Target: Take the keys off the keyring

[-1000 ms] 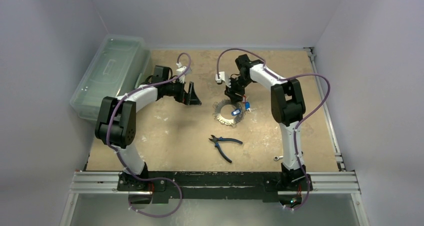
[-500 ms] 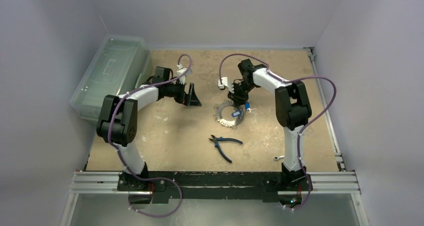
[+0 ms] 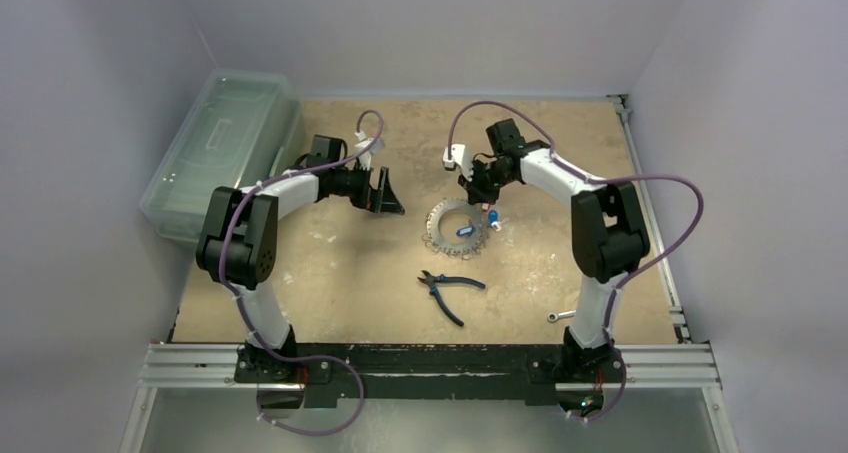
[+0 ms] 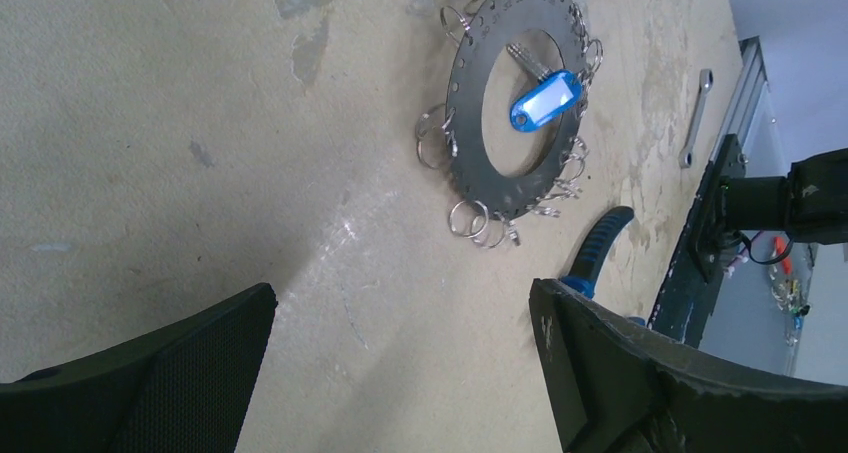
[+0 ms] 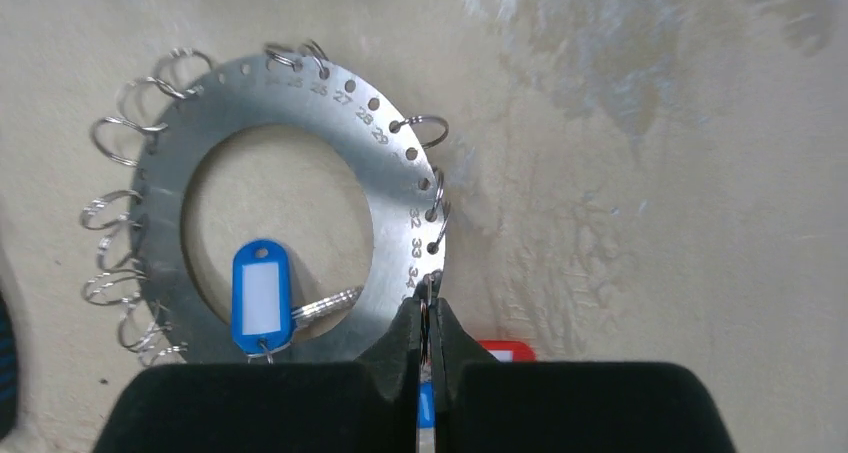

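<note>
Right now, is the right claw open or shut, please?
Shut: the right claw has its tips pressed together, pinching a small ring on the keyring rim.

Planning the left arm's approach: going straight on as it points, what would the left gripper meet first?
Probably the keyring, lying flat ahead, slightly off-centre from the open left gripper; only bare table lies between, though depth is unclear.

Hidden / clipped items
R wrist: red tag (image 5: 505, 350) mostly behind right claw (image 5: 428, 308); blue sliver (image 5: 425, 405) inside its pinch, can't ID. L wrist: keyring (image 4: 470, 123) far rim clipped at view edge; pliers (image 4: 603, 245) partly behind left claw (image 4: 400, 303). Top cam: keys (image 3: 466, 230) too small to ID.
</note>
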Controlling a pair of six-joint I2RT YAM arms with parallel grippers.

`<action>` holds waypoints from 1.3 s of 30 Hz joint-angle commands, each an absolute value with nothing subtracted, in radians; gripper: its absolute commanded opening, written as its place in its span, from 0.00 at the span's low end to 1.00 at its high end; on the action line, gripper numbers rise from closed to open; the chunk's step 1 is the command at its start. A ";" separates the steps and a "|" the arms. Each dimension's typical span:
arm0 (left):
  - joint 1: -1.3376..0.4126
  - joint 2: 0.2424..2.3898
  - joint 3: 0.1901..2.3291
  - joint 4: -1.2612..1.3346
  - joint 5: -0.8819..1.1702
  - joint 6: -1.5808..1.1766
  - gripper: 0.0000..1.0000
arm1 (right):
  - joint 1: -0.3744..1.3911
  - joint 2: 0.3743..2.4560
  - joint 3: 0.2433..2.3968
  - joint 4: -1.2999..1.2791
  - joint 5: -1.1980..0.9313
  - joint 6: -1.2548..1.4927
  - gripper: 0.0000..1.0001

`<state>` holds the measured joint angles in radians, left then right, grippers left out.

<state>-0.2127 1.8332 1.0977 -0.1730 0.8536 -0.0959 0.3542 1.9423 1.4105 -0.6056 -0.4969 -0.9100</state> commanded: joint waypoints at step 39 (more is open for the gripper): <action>-0.323 2.093 0.871 1.513 1.061 -0.870 0.86 | 0.370 1.438 1.088 -0.188 -0.786 -0.689 0.00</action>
